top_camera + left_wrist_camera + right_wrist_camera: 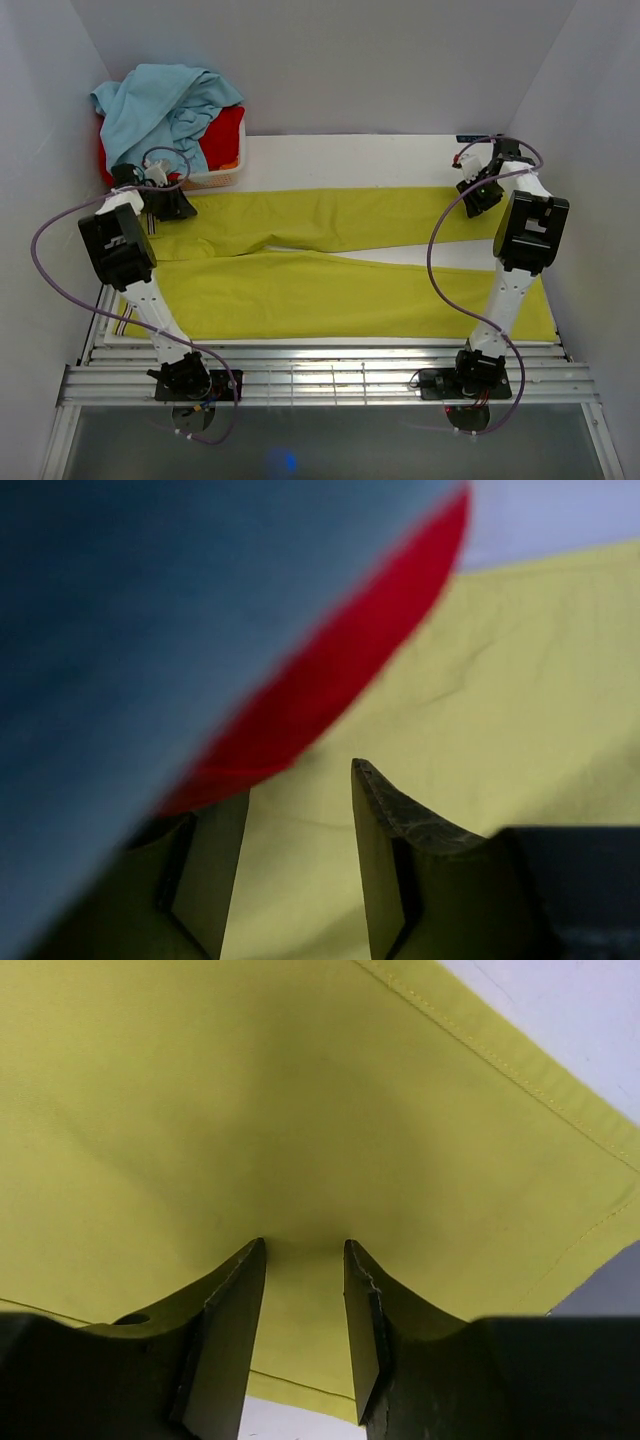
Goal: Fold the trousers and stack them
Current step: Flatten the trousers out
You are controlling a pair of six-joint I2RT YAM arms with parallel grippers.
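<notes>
Near the far edge of the table [350, 150], left gripper [300, 780] and right gripper [305, 1250] are half-open over the trousers [330, 290]; the left may snag the red garment [340, 680].

The trousers [300, 295] are plain matt woven cloth, smooth, with neat stitched hems. Counter [340, 160] looks white, smooth, matt. Basket [225, 180] seems white plastic; the blue garment [160, 105] is soft crumpled cloth. Metal rails [330, 385] have a dull sheen. Right hand [305, 1250] has dark matt plastic-looking fingers, roughish edges.
</notes>
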